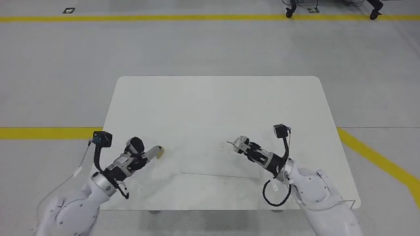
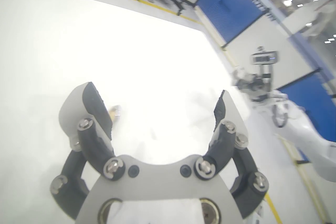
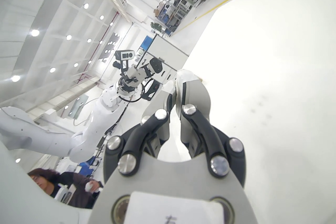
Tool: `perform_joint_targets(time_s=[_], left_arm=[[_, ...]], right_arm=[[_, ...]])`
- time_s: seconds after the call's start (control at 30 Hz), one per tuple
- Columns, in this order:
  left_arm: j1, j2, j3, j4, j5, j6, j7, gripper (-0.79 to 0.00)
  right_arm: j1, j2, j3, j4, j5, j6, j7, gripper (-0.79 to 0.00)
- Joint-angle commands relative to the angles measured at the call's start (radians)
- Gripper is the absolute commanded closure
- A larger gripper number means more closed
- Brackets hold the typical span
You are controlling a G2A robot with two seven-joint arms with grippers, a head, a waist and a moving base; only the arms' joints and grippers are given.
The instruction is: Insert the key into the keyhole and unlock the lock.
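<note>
Top view: one lock beside left claw.

**No legible text in any view**

White label at the base of the right gripper carries a dark printed mark. The mark is cut by the frame edge and unreadable. Small dark floor plate just beyond the yellow floor line has pale marks, too small to read. Second floor plate further along the same line is also too small to read. In the left wrist view, a camera unit seen far off has a dark front panel with a blurred pale strip; cannot make out any characters. The yellow floor line itself is a plain stripe.
</note>
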Motion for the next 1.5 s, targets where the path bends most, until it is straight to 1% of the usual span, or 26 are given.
perform_joint_targets(time_s=[0.0,0.03,0.07,0.13,0.2,0.27,0.3,0.37,0.53,0.57,0.63,0.7,0.87,1.0,1.07,1.1,1.17,1.2,1.3,1.37,1.47], left_arm=[[-0.04,0.002,0.028,0.046,-0.352,-0.017,-0.162,-0.785],[-0.063,0.003,0.044,0.071,-0.473,-0.012,-0.24,-0.785],[-0.089,0.005,0.043,0.098,-0.562,-0.009,-0.305,-0.785],[-0.127,0.008,0.056,0.148,-0.705,0.005,-0.429,-0.785],[-0.163,0.008,0.08,0.204,-0.864,0.053,-0.55,-0.785],[-0.196,0.007,0.109,0.252,-0.961,0.092,-0.645,-0.785],[-0.218,0.006,0.125,0.28,-0.971,0.103,-0.681,-0.785],[-0.252,0.002,0.156,0.317,-0.992,0.101,-0.712,-0.785],[-0.318,-0.009,0.229,0.345,-1.025,0.088,-0.774,-0.785],[-0.329,-0.01,0.242,0.351,-1.009,0.086,-0.783,-0.763],[-0.345,-0.01,0.264,0.364,-0.939,0.071,-0.783,-0.733],[-0.35,-0.01,0.28,0.359,-0.881,0.05,-0.766,-0.714],[-0.344,-0.004,0.282,0.328,-0.687,0.006,-0.676,-0.723],[-0.328,0.0,0.285,0.299,-0.611,0.005,-0.621,-0.72],[-0.32,0.001,0.29,0.286,-0.57,0.007,-0.599,-0.68],[-0.316,0.002,0.293,0.279,-0.562,0.009,-0.589,-0.625],[-0.312,0.003,0.298,0.269,-0.541,0.009,-0.578,-0.477],[-0.31,0.004,0.3,0.267,-0.536,0.009,-0.571,-0.382],[-0.308,0.006,0.302,0.262,-0.516,0.011,-0.556,-0.323],[-0.309,0.007,0.302,0.262,-0.503,0.014,-0.545,-0.252],[-0.306,0.009,0.303,0.258,-0.476,0.018,-0.519,-0.231]], right_arm=[[0.013,-0.007,-0.039,0.016,0.076,-0.014,0.034,0.0],[0.02,-0.01,-0.054,0.024,0.104,-0.02,0.045,0.0],[0.029,-0.012,-0.064,0.035,0.127,-0.028,0.054,0.0],[0.041,-0.017,-0.08,0.055,0.169,-0.041,0.064,0.0],[0.051,-0.022,-0.096,0.073,0.223,-0.055,0.078,0.0],[0.06,-0.026,-0.11,0.087,0.264,-0.055,0.095,0.0],[0.065,-0.028,-0.119,0.096,0.285,-0.053,0.107,0.0],[0.076,-0.032,-0.134,0.114,0.307,-0.048,0.127,0.0],[0.104,-0.039,-0.164,0.143,0.315,-0.021,0.171,0.0],[0.11,-0.04,-0.167,0.144,0.316,-0.019,0.173,0.0],[0.121,-0.042,-0.173,0.145,0.317,-0.015,0.179,0.0],[0.129,-0.045,-0.181,0.145,0.323,-0.01,0.188,0.0],[0.147,-0.049,-0.196,0.156,0.332,0.0,0.218,0.0],[0.161,-0.053,-0.216,0.16,0.334,0.007,0.259,0.0],[0.165,-0.055,-0.222,0.166,0.339,0.009,0.273,0.0],[0.168,-0.055,-0.223,0.168,0.342,0.009,0.276,0.0],[0.17,-0.056,-0.225,0.173,0.343,0.008,0.281,0.0],[0.17,-0.057,-0.226,0.177,0.343,0.009,0.283,0.0],[0.172,-0.058,-0.23,0.182,0.341,0.009,0.285,0.0],[0.172,-0.059,-0.233,0.185,0.341,0.01,0.29,0.0],[0.176,-0.06,-0.237,0.188,0.339,0.013,0.304,0.0]])
